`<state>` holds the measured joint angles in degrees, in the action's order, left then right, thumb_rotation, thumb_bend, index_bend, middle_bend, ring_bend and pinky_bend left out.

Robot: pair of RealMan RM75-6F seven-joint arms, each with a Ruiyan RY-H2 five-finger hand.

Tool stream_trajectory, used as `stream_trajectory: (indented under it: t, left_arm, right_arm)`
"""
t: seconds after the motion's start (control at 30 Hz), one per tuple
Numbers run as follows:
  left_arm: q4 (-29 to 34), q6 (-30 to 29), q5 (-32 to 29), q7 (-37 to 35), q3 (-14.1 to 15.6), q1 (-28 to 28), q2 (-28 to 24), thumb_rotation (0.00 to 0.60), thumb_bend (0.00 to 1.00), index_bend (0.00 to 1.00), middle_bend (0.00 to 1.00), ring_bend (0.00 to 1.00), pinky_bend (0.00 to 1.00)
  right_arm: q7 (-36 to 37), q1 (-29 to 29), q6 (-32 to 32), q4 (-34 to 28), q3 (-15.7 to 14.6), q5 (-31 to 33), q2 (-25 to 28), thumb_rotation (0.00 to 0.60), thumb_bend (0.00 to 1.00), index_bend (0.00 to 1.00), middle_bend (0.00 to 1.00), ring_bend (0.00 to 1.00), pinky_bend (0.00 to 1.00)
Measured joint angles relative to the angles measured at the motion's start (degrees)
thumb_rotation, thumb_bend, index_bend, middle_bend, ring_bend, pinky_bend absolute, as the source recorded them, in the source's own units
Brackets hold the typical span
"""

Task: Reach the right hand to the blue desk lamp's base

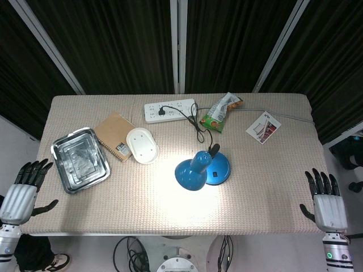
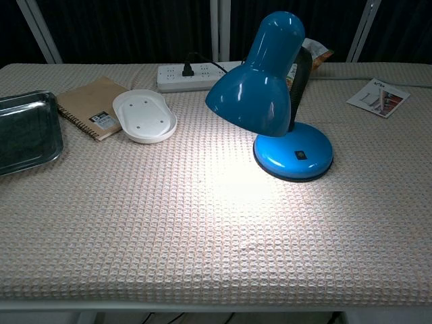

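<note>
The blue desk lamp stands mid-table and is lit, casting a bright patch on the cloth. Its round base lies right of the shade; in the chest view the base shows a small switch, with the shade leaning left above it. My right hand hangs off the table's front right corner, fingers apart, holding nothing, far from the base. My left hand is off the front left corner, fingers spread and empty. Neither hand shows in the chest view.
A metal tray, a brown notebook and a white oval dish lie at the left. A white power strip with the lamp's black cord, a snack bag and a card sit toward the back.
</note>
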<state>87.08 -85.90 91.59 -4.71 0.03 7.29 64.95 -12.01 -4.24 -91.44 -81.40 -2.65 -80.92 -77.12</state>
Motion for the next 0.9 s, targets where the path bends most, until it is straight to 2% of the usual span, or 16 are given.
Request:
stream_trajectory:
  t: [0.6,0.67,0.73,0.8,0.9]
  left_arm:
    - [-0.19,0.00,-0.07,-0.06,0.19,-0.27,0.17,0.600,0.14,0.00,0.00,0.00,0.00]
    - [-0.11,-0.01,-0.17,-0.05,0.13,-0.29,0.12,0.600,0.14,0.00,0.00,0.00,0.00]
    - [0.03,0.00,-0.16,-0.07,0.11,-0.28,0.11,0.600,0.14,0.00,0.00,0.00,0.00]
    - [0.17,-0.05,0.04,-0.04,0.19,-0.29,0.14,0.600,0.14,0.00,0.00,0.00,0.00]
    - [0.10,-0.37,0.21,0.04,0.23,-0.41,0.28,0.600,0.14,0.00,0.00,0.00,0.00]
  right_arm:
    - [2.23,0.62,-0.55,0.12,1.84,-5.86,-0.13,0.600,0.14,0.00,0.00,0.00,0.00]
    - [1.28,0.52,-0.16,-0.49,2.02,-5.87,0.03,0.600,0.14,0.00,0.08,0.04,0.01]
    - [-0.19,0.30,0.17,-1.25,2.32,-5.99,0.22,0.600,0.14,0.00,0.26,0.19,0.15]
    - [-1.44,-0.12,0.54,-2.14,2.69,-6.43,0.31,0.600,0.15,0.00,0.51,0.43,0.41]
    - [-2.24,-1.07,1.45,-2.98,3.17,-7.54,0.10,0.600,0.15,0.00,0.76,0.66,0.70]
